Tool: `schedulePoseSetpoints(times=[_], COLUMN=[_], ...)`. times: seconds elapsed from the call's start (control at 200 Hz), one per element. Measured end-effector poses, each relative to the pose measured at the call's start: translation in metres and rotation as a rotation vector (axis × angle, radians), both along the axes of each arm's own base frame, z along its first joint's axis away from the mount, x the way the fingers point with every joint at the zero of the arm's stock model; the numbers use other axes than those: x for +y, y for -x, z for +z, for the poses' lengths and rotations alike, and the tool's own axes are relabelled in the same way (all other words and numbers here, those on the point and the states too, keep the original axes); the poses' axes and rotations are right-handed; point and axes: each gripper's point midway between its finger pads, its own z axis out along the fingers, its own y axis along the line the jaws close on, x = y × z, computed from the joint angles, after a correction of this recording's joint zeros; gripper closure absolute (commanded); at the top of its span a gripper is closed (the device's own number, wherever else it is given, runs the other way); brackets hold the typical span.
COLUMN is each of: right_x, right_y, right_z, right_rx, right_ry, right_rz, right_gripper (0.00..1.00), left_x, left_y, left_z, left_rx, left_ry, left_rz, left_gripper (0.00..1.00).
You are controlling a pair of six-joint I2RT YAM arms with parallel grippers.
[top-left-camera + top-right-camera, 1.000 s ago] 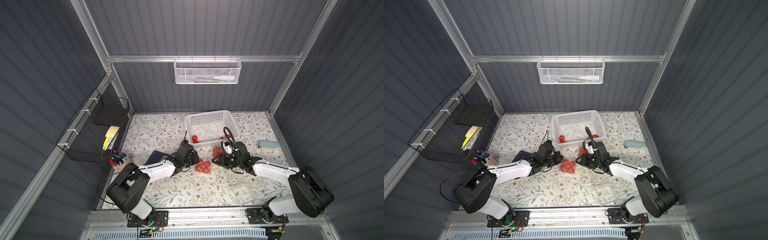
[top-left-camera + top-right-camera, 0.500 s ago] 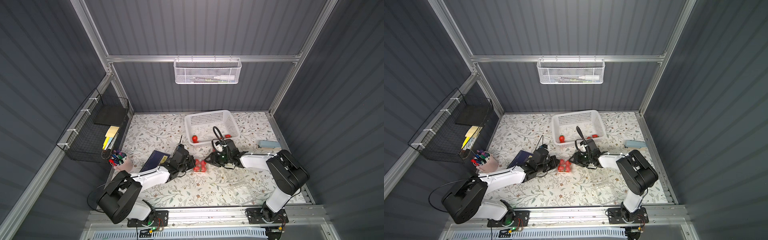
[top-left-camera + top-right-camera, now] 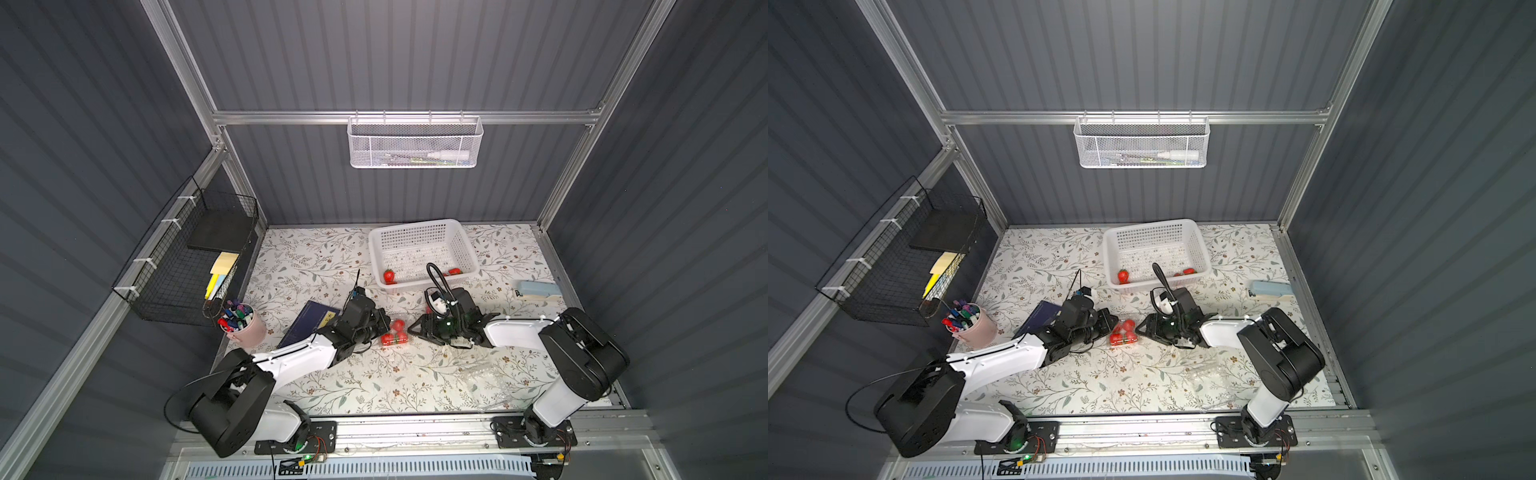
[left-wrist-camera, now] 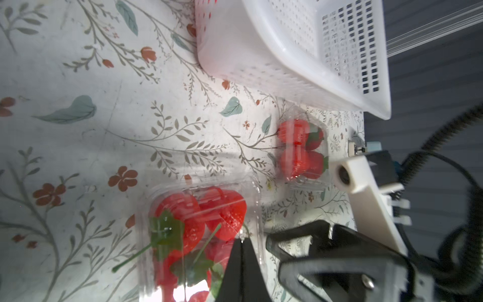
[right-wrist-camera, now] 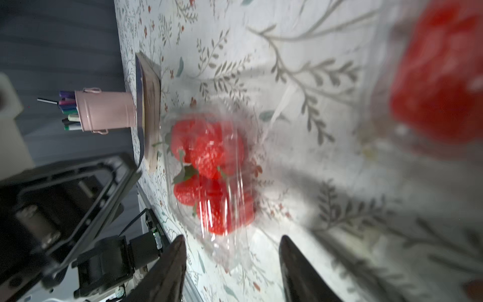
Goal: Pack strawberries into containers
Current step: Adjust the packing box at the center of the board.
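Container (image 3: 395,333) at frame centre is looking flimsy, slippery; rim is offering best hold. Left tool (image 4: 241,243) is sitting closed there, right tool (image 5: 232,238) open.

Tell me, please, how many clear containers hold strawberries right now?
2. One container lies between the left gripper and right gripper; the second container sits nearer the white basket, largely hidden by the right arm in both top views. Others could be hidden.

**Right Wrist View: Fingers Spread at a Filled Container**

The right gripper (image 5: 232,264) has its fingers (image 5: 170,269) spread apart. A clear container (image 5: 224,245) holding strawberries (image 5: 206,154) lies directly ahead, its near edge at the fingertip gap. Beyond it stand a book (image 5: 150,112) and a pink pen cup (image 5: 104,111).
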Motion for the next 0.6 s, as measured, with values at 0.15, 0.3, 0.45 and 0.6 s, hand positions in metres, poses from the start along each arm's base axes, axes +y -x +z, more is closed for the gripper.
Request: schedulePoseSetpoints(times=[0.15, 0.3, 0.45, 0.6], right_x=[0.006, 0.011, 0.017, 0.020], right_y=[0.014, 0.013, 0.007, 0.004], right_z=[-0.002, -0.017, -0.017, -0.015], right_rx=[-0.011, 0.015, 0.002, -0.008], right_ry=[-0.036, -0.071, -0.110, -0.134], right_rz=[0.029, 0.027, 0.020, 0.010], right_gripper=[0.42, 0.46, 0.51, 0.58], left_x=[-0.001, 0.001, 0.001, -0.001], left_y=[0.005, 0.011, 0.013, 0.013], left_z=[-0.010, -0.017, -0.020, -0.023], left_rx=[0.008, 0.019, 0.018, 0.017], left_ry=[0.021, 0.040, 0.057, 0.073], left_rz=[-0.014, -0.012, -0.010, -0.013], left_gripper=[1.00, 1.00, 1.00, 1.00])
